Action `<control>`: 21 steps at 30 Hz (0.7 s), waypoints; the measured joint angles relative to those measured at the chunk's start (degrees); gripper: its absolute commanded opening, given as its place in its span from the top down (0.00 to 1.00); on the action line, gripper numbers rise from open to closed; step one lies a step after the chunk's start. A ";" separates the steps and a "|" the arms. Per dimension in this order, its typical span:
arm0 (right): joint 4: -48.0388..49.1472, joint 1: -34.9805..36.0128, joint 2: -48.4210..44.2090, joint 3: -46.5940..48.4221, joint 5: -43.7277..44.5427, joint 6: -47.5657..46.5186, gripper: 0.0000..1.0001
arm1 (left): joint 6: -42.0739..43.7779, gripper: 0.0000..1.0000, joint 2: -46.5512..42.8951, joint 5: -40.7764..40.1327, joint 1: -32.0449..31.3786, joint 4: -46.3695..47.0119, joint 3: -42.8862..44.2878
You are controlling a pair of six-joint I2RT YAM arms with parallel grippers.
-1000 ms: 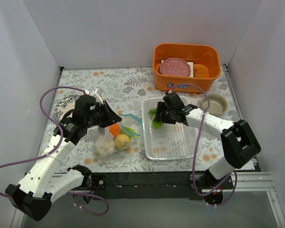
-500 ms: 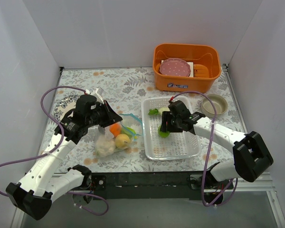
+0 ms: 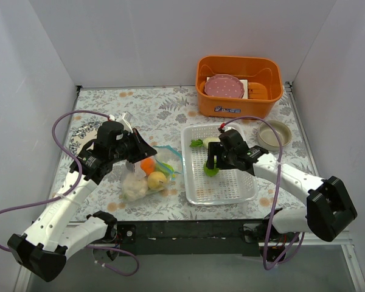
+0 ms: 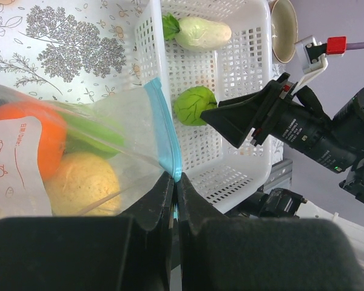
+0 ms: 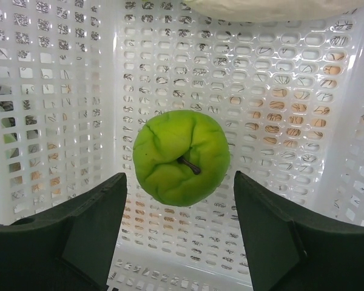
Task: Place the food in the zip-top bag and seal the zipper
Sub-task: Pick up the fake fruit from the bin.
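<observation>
Green pepper point(image 5: 181, 156), stem up, on the floor of the perforated tray point(image 3: 231, 188), in its near half. The right gripper point(image 5: 179, 182) hangs over it with jaws spread wide, one finger on each side and a gap at both; nothing is gripped. Left of the tray, the bag point(image 3: 135, 182) lies on the cloth with an orange point(image 4: 39, 142) and a round yellow fruit point(image 4: 79, 182) visible inside, plus something pale that cannot be named. The left gripper point(image 4: 173, 185) is clamped on the bag's mouth at the zipper point(image 4: 164, 130), lifting that edge so the mouth opens toward the tray.

Step in hand, as judged: picking the pepper, with filling partly done and sealing not begun. The next move calls for lowering until the fingers flank the pepper's widest part, closing, then a carry leftward over the tray wall into the held-up mouth. The round, smooth toy may slip or roll if pinched off-centre. Farther back in the tray lies a radish point(image 4: 201, 33), not yet bagged.

Surface: a table under a floral cloth point(image 3: 164, 106). Right of the tray stands a small bowl point(image 3: 274, 135). At the far right, an orange bin point(image 3: 202, 82) holds a pink plate point(image 3: 224, 87). Plain white walls point(image 3: 140, 36) close the left, far and right sides.
</observation>
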 measured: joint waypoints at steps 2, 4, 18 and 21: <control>0.09 0.00 -0.63 0.00 -0.04 -0.24 0.21 | -0.02 1.00 0.09 0.11 0.00 0.02 0.00; 0.26 0.00 -0.85 0.00 -0.33 -0.59 0.21 | -0.02 1.00 0.17 0.24 0.00 0.04 0.00; 0.33 0.17 3.91 0.11 -0.85 -1.40 0.40 | 0.20 1.00 0.20 0.83 0.00 0.02 0.00; 0.46 0.37 3.87 0.11 -0.63 -0.96 0.49 | 0.26 1.00 0.20 0.96 0.00 0.02 0.00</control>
